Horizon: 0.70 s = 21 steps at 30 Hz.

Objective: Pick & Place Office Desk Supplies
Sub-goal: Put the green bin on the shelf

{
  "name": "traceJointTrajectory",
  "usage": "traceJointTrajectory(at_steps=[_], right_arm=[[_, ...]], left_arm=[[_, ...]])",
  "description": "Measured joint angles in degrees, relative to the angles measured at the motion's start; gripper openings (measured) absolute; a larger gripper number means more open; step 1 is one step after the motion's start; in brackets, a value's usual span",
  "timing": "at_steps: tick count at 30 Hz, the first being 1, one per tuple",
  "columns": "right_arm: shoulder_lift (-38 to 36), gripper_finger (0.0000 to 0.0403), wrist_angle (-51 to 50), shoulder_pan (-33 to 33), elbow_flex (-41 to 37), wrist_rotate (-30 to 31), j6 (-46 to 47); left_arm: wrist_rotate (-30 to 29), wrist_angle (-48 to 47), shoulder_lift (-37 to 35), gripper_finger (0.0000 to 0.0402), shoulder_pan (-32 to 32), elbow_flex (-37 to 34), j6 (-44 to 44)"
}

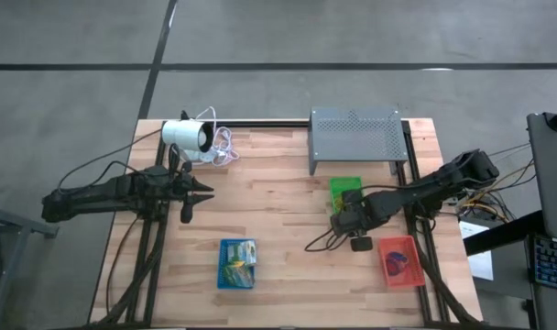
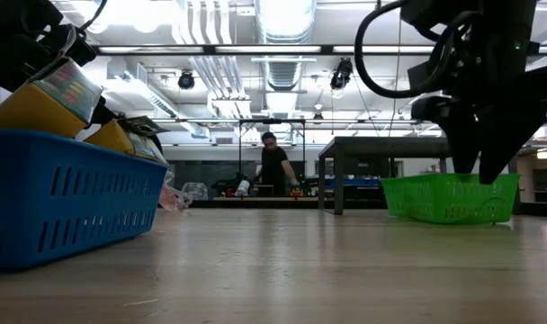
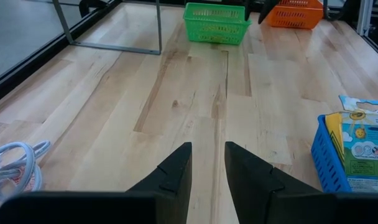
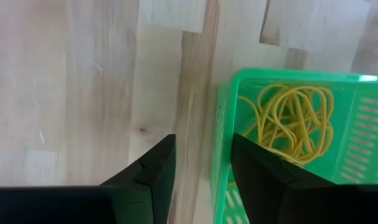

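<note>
One wooden worktop (image 1: 278, 229), pale planks, dark rails down both side edges; grey concrete floor around it. Beyond it in the low view, a big open room with ceiling lights and ducts, dark tables, one person (image 2: 274, 166) standing far back.

Two dark arms. Left arm comes in over the left edge, left gripper (image 1: 189, 192) above bare wood near the far-left corner, jaws parted by a narrow gap, nothing between them. Right arm comes in from the right edge, right gripper (image 1: 341, 218) at the near side of the green tray, over its wall; jaws spread, nothing pinched, one finger over the tray, the other over bare wood.

One grey perforated stand (image 1: 355, 136) at the far edge, right of centre. One white cylinder (image 1: 187, 136) with a coiled cable (image 1: 222, 147) at the far-left corner.

Three trays: green tray (image 1: 345, 188) just in front of the stand, red tray (image 1: 399, 261) near the near-right corner, blue tray (image 1: 236, 264) near the near edge, left of centre.

Green tray holds a tangle of yellow rubber bands (image 4: 295, 121), count unclear. Blue tray holds packets (image 3: 360, 146), count unclear; print starting "100" shows on one, rest unreadable. Red tray holds small dark items (image 1: 395, 264), too small to tell.
</note>
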Motion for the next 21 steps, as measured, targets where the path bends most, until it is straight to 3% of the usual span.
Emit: traceJointTrajectory(at_steps=[21], right_arm=[[0.0,0.0013,3.3,-0.2,-4.1,0.0,0.0]], left_arm=[[0.0,0.0,0.0,0.0099,0.0,0.0,0.0]])
